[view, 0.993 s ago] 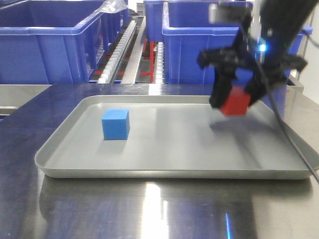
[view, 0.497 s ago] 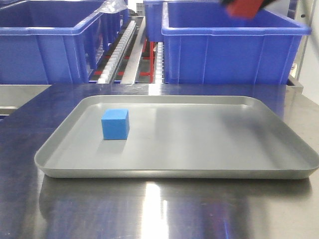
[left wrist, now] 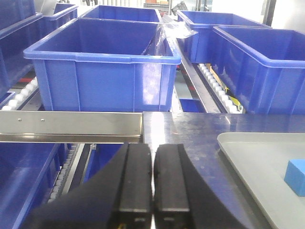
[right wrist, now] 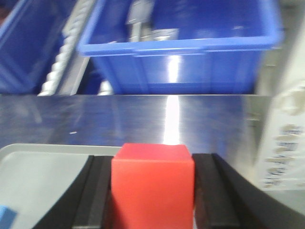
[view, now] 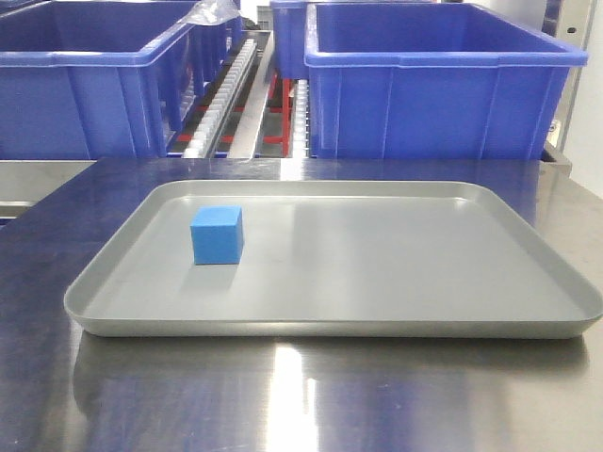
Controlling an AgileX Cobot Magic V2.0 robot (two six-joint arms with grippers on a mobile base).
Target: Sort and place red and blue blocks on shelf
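The sky-blue block (view: 217, 235) rests on the left part of the flat grey tray (view: 377, 320); it also shows at the right edge of the left wrist view (left wrist: 295, 176). The red block (right wrist: 152, 183) is clamped in my right gripper (right wrist: 152, 191), held between its black fingers (right wrist: 97, 191) above the steel tabletop near the tray's edge. My left gripper (left wrist: 152, 176) is shut on nothing, left of the tray over the tabletop's corner. The shelf shows its steel front rail (left wrist: 71, 126) and white roller tracks (view: 226, 94). Neither gripper appears in the front view.
Large blue plastic bins (view: 443, 85) (left wrist: 105, 71) sit on the shelf behind the shiny steel tabletop (view: 301, 395). One bin (right wrist: 176, 52) stands straight ahead of the right gripper. A pale upright post (right wrist: 286, 143) rises at the right.
The right gripper rose with the red block from above the tray's right side, up and out of the front view. The blue block has stayed in place.
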